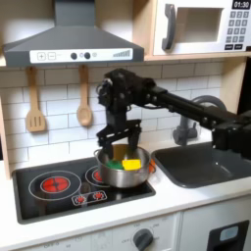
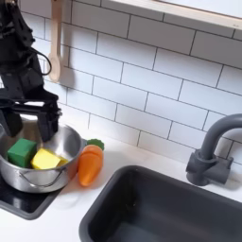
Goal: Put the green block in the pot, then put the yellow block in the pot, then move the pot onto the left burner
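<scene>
- Gripper [image 2: 28,112]: it hangs directly over the pot [image 2: 49,173], jaws spread apart and holding nothing; in the second exterior view the two fingers are spread across the pot's opening, one toward each side.
- Green block [image 2: 22,151]: lies inside the pot, below the jaw nearer the second exterior view's left.
- Yellow block [image 2: 47,159]: lies inside the pot, just beside the green block and apparently touching it, below the jaw nearer the second exterior view's right.
- Progress, as judged: both blocks are in; the move to the left burner [image 1: 55,182] remains. In the first exterior view the pot sits on the stove's right burner.
- Handling, as judged: the pot is stiff, thin-walled polished metal, light for its size but slick. Small side handles can be made out here. A pinch across the rim wall, one jaw inside and one outside, looks the likeliest hold.
- Risk: a one-sided rim hold may tilt the pot and shift the loose blocks; the carrot [image 2: 89,163] lies just beside the pot wall.
</scene>
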Robot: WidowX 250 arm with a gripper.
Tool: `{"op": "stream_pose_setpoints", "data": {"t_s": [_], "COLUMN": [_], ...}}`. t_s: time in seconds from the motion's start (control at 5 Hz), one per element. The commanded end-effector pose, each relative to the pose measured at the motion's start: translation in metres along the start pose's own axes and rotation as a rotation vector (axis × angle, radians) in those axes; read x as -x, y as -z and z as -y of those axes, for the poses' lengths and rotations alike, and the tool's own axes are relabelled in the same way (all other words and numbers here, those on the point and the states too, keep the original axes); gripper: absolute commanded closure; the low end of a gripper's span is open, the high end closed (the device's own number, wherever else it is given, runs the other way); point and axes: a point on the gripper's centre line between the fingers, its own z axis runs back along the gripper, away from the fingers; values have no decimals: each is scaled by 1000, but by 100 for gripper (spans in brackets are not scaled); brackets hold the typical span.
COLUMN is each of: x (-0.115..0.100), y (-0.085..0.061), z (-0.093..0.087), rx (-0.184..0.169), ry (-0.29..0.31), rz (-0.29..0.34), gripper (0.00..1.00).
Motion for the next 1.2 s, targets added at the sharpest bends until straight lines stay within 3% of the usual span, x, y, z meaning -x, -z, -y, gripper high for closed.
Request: {"op": "stream_pose_setpoints", "data": {"t_s": [0.0,0.6,1.0], "x": [-3,12,13], "y": [14,35,30], "z": [-36,-35,-29], "rx": [-36,-79,-96], "ry": [-92,-67,-53], "rz": [-46,-61,-36], "gripper": [0,0,0]}}
